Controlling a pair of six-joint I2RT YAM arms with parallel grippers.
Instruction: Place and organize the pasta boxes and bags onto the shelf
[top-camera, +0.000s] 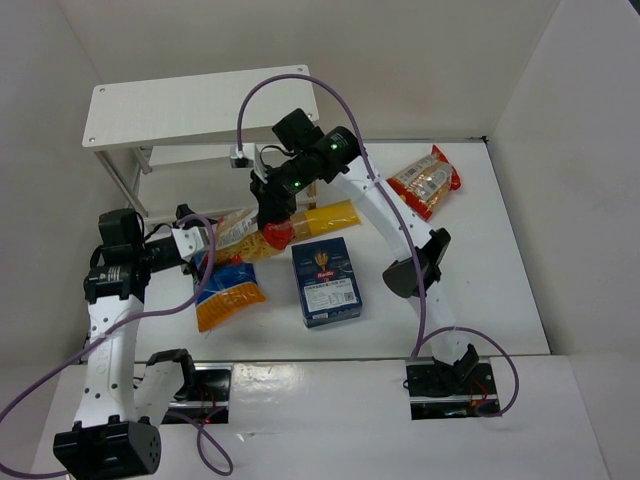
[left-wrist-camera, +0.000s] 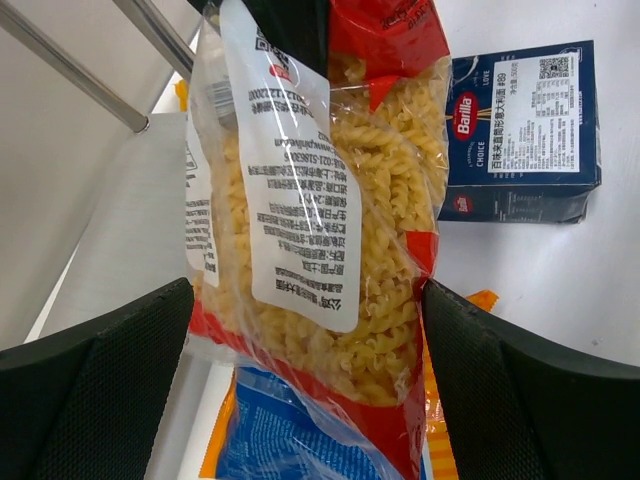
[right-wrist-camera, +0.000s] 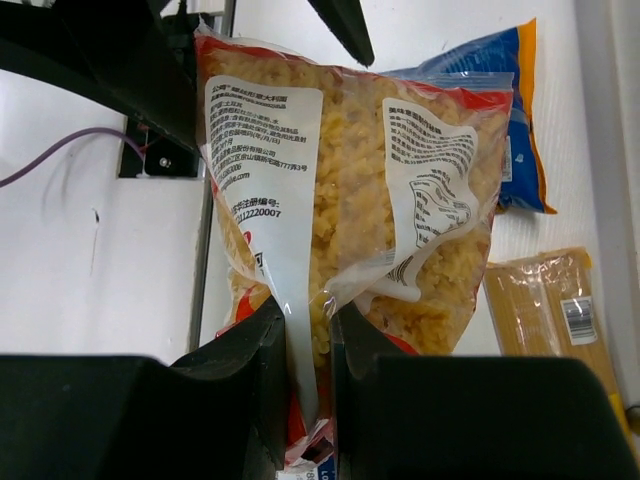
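My right gripper (right-wrist-camera: 310, 340) is shut on a fold of a red-edged clear bag of tan pasta (right-wrist-camera: 350, 180), which it holds above the table by its end (top-camera: 245, 235). The left gripper (left-wrist-camera: 305, 340) is wide open, with the other end of this bag (left-wrist-camera: 320, 200) between its fingers (left-wrist-camera: 100, 390). Under them lies the blue-and-orange bag (top-camera: 228, 292). The dark blue box (top-camera: 327, 281) lies flat mid-table. A long yellow pack (top-camera: 325, 217) lies behind it. A second red-edged bag (top-camera: 425, 182) rests at the far right. The white shelf (top-camera: 200, 105) stands at the back left.
A thin silver shelf leg (left-wrist-camera: 70, 70) runs close by the left gripper. The right arm (top-camera: 385, 215) reaches across the table over the yellow pack. White walls close in the table on the left, back and right.
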